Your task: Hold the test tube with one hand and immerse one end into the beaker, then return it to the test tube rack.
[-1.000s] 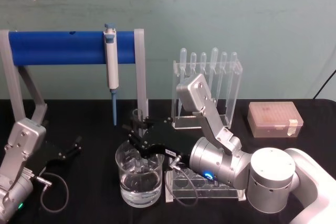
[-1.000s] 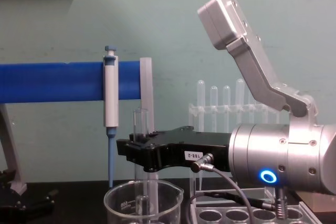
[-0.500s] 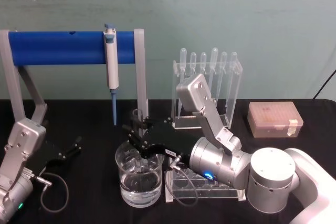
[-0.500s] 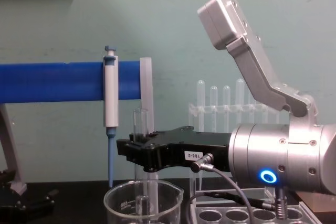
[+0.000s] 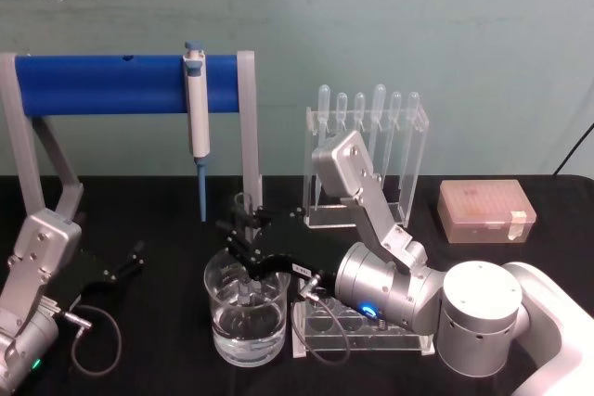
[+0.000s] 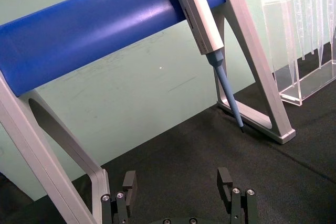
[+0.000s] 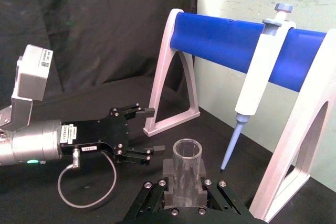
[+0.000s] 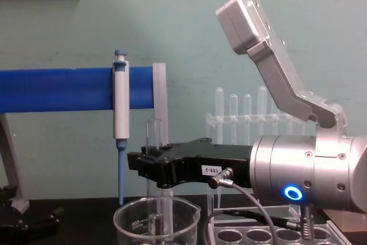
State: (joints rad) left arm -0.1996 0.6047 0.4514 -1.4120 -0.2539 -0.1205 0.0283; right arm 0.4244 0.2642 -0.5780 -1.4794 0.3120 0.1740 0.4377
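Glass beaker [image 5: 223, 331] of clear liquid contains the upright test tube [image 5: 244, 209], clamped in the right hand [image 5: 243, 238]; left hand [image 5: 127, 261] idles wide.

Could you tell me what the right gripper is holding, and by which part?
The right gripper holds the test tube upright just below its open rim, its lower end inside the beaker. The left gripper is open and empty.

Upright test tube [image 7: 187, 163] between fingers [image 7: 168, 176] of right gripper [image 7: 184, 190], pipettor [image 7: 259, 80] beyond.
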